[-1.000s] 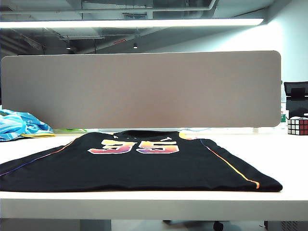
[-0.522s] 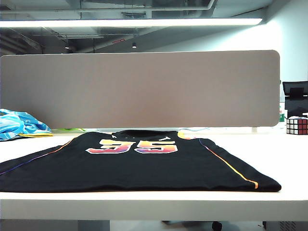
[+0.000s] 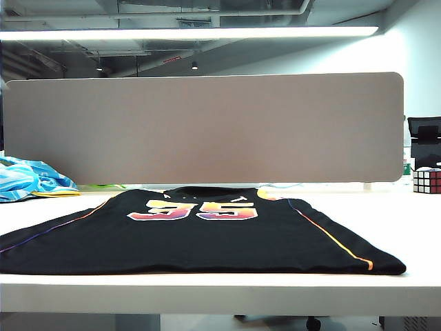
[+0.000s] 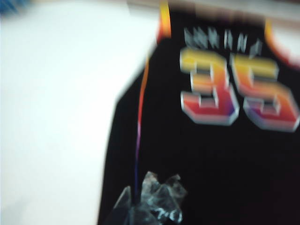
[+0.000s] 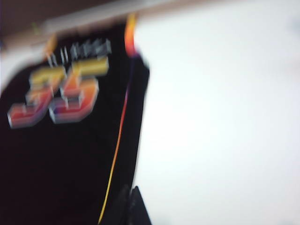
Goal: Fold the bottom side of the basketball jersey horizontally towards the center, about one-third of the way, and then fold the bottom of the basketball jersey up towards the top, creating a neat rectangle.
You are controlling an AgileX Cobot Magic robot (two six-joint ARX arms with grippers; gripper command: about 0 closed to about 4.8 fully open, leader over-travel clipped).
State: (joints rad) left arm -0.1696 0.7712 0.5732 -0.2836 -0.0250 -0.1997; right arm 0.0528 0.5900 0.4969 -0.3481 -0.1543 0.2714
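Note:
The black basketball jersey point(image 3: 207, 238) lies flat on the white table point(image 3: 207, 293), its number 35 toward the far side and its bottom hem along the near edge. Neither arm shows in the exterior view. In the blurred left wrist view, my left gripper point(image 4: 150, 204) hangs shut above the jersey point(image 4: 211, 164), close to its thin striped side seam, with glossy wrapped fingertips and nothing between them. My right gripper point(image 5: 131, 206) shows as two dark fingertips pressed together, shut and empty, over the other side edge of the jersey point(image 5: 61, 164).
A light blue and white cloth point(image 3: 27, 178) is bunched at the far left of the table. A Rubik's cube point(image 3: 426, 181) stands at the far right. A grey partition point(image 3: 207, 127) runs along the back edge. Bare white tabletop lies on both sides of the jersey.
The jersey and the other things on the table have not moved. Only the exterior picture itself shifts slightly.

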